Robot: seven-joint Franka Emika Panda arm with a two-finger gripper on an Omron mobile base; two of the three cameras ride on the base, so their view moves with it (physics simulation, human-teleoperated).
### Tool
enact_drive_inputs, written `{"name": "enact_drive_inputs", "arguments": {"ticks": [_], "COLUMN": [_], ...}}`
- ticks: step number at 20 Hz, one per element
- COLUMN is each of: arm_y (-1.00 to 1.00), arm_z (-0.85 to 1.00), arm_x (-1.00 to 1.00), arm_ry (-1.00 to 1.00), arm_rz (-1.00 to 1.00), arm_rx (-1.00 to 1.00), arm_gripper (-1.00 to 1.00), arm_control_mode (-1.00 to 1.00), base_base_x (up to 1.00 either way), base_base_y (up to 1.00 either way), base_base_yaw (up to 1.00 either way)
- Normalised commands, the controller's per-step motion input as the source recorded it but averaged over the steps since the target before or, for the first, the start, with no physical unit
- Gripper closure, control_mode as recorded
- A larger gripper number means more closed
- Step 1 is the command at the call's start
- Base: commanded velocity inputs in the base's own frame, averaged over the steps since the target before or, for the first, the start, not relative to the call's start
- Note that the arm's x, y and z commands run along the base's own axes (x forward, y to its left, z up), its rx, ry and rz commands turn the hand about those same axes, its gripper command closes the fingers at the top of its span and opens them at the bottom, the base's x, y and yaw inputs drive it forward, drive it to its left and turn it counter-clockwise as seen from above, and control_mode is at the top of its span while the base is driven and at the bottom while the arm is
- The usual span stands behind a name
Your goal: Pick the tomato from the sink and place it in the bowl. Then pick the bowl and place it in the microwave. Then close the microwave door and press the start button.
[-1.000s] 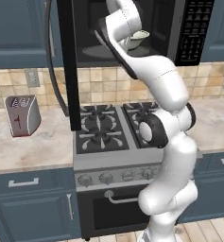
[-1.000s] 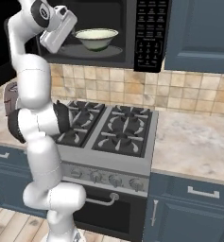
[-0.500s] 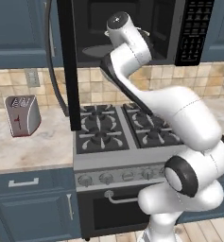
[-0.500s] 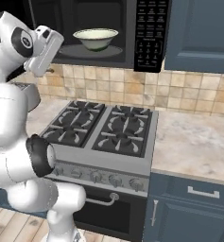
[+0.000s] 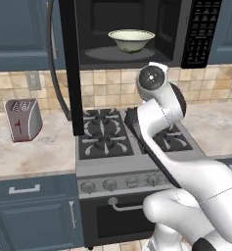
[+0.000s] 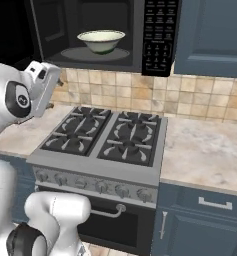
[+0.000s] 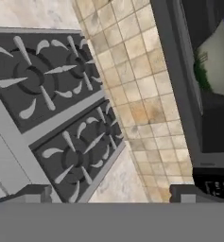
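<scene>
Pale bowl, left base view: bowl (image 5: 131, 40) rests inside microwave (image 5: 137, 29), above my wrist; door (image 5: 71, 63) ajar.
Right base view: bowl (image 6: 101, 40) up-right of my hand.
Hand view: my gripper (image 7: 108, 194) gapes empty, freed for the door, I judge.

Both base views faced the stove (image 5: 132, 147) from either front side; the hand view (rolled sideways) looked down on it closely.

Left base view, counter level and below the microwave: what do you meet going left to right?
Wall outlet → toaster → open microwave door, seen edge-on → stove burners → the robot's white arm → bare stone counter at the right.
</scene>
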Motion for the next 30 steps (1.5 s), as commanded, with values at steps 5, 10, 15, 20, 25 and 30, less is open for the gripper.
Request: {"name": "enact_drive_inputs", "arguments": {"ticks": [5,10,15,20,25,30], "arm_y": [0.27,0.68,0.98,0.98,0.87,1.00], "arm_z": [-0.86,-0.19,-0.17,-0.21,-0.05,0.05], "arm_x": [-1.00,-1.00,-1.00,-0.75,-0.34,0.07], "arm_ry": [0.00,-0.04,-0.05,0.00,0.00,0.00], "arm_rz": [0.11,0.19,0.18,0.05,0.00,-0.08], "arm_rx": [-0.06,-0.14,-0.29,-0.27,-0.17,-0.17], "arm_gripper": [-1.00,-1.00,-1.00,-1.00,-1.00,-1.00], "arm_control_mode": [-1.00,-1.00,-1.00,-1.00,-1.00,-1.00], "base_base_x": [0.00,0.00,0.00,0.00,0.00,0.00], "base_base_y": [0.00,0.00,0.00,0.00,0.00,0.00], "base_base_yaw": [0.00,0.00,0.00,0.00,0.00,0.00]}}
